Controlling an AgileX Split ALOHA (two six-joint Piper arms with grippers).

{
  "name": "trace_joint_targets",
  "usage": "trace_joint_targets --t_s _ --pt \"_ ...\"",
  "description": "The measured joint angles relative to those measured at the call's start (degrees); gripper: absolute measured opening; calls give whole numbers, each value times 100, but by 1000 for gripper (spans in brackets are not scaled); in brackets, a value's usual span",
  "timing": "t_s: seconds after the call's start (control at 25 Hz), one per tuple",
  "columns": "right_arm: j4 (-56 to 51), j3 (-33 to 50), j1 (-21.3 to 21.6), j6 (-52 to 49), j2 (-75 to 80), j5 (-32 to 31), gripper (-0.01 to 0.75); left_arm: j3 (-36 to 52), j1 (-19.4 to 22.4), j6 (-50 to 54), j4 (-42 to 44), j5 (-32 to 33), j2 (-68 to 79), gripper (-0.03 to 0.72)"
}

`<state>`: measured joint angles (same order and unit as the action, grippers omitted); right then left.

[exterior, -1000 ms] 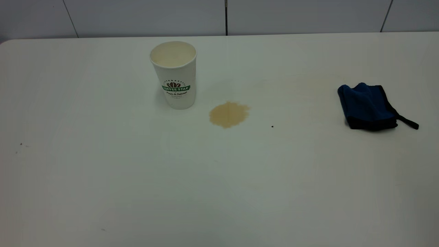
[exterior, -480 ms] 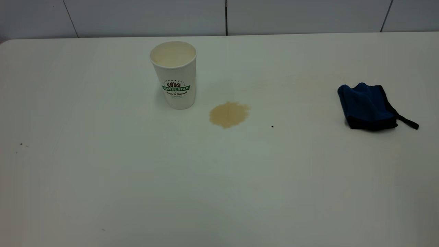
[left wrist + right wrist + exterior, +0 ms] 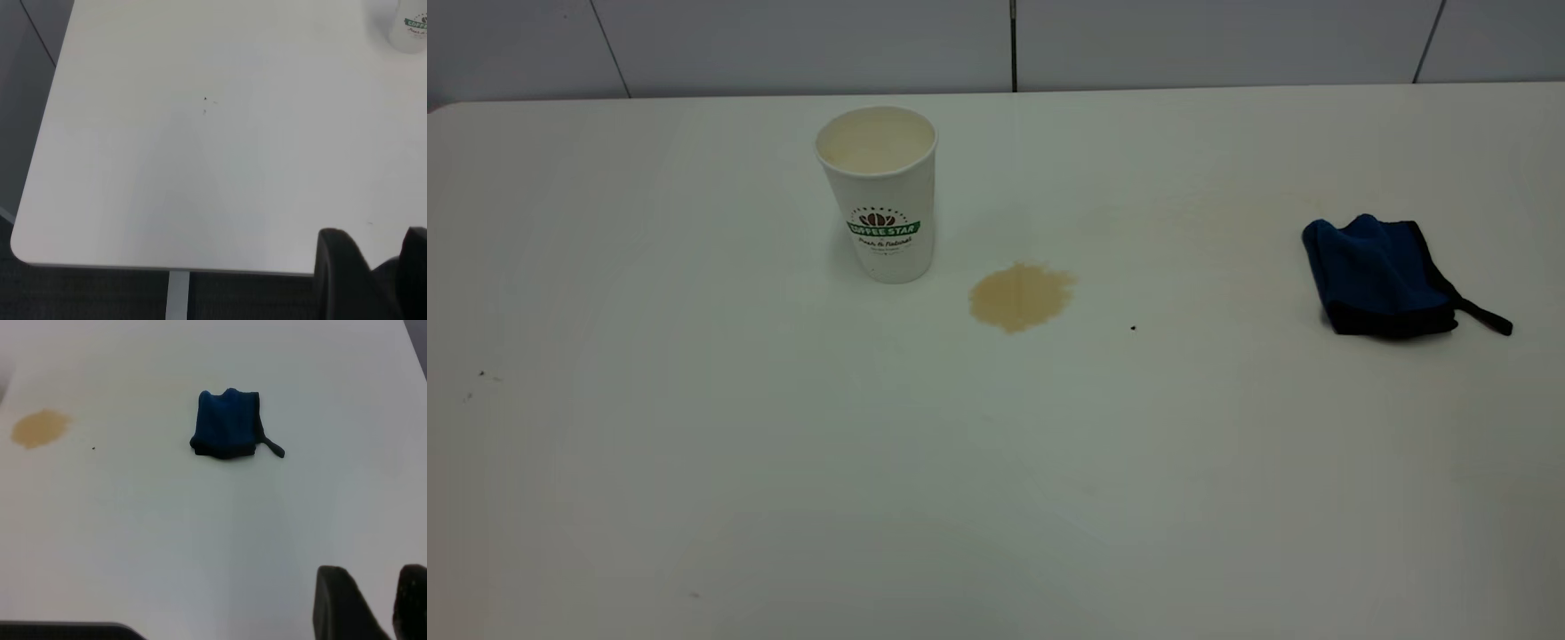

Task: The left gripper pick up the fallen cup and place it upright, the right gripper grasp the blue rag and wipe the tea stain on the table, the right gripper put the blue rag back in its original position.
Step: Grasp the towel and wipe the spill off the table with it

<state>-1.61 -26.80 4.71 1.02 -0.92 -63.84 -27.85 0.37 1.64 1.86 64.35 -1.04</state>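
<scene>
Left gripper (image 3: 373,235): held back above the worktop (image 3: 996,498) edge near a rounded corner. Its jaws are released, standing apart with nothing between them. The cup shows only at the far margin of its wrist view, well apart from it.

Right gripper (image 3: 371,571): likewise held back above the worktop. Its jaws are released and empty. The blue rag (image 3: 227,425) lies ahead of it, well apart.

Neither of my arms appears in the exterior view.

Worktop, near part: bare white surface. Farther in lies a tiny black speck (image 3: 1133,328). Just beyond it is the tea stain (image 3: 1021,296), a roundish light-brown blotch, unwiped. The blue rag lies bunched on the right side, well apart from the stain, its black strap trailing toward the right edge. The cup (image 3: 880,196) stands upright just beside the stain, left of it and slightly farther back, logo facing the camera, mouth up. Beyond the far edge is a grey panelled wall (image 3: 783,44).
</scene>
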Motion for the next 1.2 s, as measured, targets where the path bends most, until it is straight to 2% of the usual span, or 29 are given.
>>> trace_joint_targets --t_s 0.32,0.44,0.52,0.64,0.88,1.0,1.2 --pt "78 -27 0 -61 0 36 238 0 0 0 0 0 0 238" --pt "96 -242 0 -355 102 428 253 0 0 0 0 0 0 238" --pt "161 -532 0 -471 573 716 289 0 0 0 0 0 0 238" --pt "161 -1033 0 -473 1689 981 394 6 0 0 0 0 0 238" --pt "124 -2119 0 -44 4515 1318 688 6 0 0 0 0 0 238" --pt "-11 -2655 0 311 5897 1474 722 6 0 0 0 0 0 238" --pt "-191 -3375 0 633 7978 1597 723 6 0 0 0 0 0 238"
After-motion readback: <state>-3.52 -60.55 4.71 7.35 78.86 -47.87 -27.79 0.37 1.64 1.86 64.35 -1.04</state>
